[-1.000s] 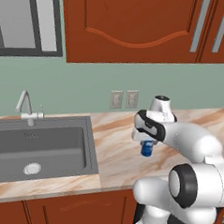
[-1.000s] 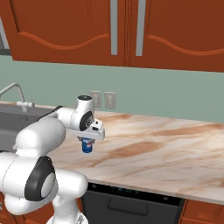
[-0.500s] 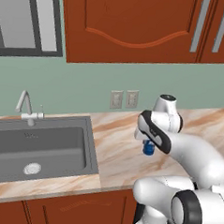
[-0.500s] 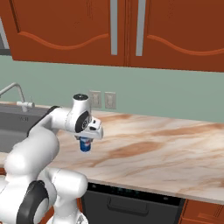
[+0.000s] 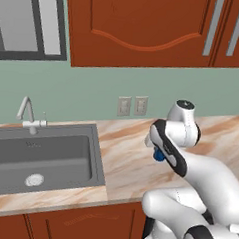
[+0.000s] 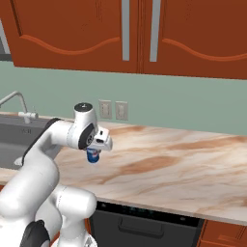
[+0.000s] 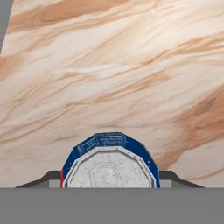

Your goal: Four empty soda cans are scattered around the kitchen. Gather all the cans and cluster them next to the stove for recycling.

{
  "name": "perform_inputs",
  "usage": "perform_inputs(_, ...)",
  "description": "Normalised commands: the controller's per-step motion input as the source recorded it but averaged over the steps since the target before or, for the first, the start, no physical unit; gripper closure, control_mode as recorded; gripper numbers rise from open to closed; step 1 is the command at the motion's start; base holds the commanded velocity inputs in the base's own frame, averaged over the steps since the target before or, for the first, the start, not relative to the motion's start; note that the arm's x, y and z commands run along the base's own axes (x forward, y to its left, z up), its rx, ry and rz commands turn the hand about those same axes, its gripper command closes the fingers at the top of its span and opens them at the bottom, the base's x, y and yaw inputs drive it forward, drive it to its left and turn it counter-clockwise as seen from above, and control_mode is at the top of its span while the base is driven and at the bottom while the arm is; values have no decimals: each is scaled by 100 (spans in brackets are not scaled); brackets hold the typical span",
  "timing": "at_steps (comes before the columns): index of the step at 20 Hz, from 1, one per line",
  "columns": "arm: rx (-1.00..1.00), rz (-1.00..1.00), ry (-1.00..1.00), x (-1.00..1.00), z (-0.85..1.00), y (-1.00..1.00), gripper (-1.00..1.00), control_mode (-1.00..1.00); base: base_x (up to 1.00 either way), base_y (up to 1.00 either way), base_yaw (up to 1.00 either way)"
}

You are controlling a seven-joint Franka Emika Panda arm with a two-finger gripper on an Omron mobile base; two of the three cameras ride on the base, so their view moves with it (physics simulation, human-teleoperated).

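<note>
carry the can (image 6: 92, 156) level and clear of the counter (image 6: 173, 164) on the way to the stove; avoid tilting so it can't slip. the gripper (image 7: 109, 181) is pinched on the blue can, a finger on each side, held just above the marbled top right of the sink (image 5: 39, 156).

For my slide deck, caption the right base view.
End effector shut on blue can above marbled counter.
</note>
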Motion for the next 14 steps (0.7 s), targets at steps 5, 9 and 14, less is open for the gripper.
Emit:
perform_inputs(5,0,2,-6,0,24,0,100,-100,0,0,0)
perform_inputs(9,0,0,0,-12,34,0,100,-100,0,0,0)
perform_inputs(14,0,0,0,-18,19,0,100,-100,0,0,0)
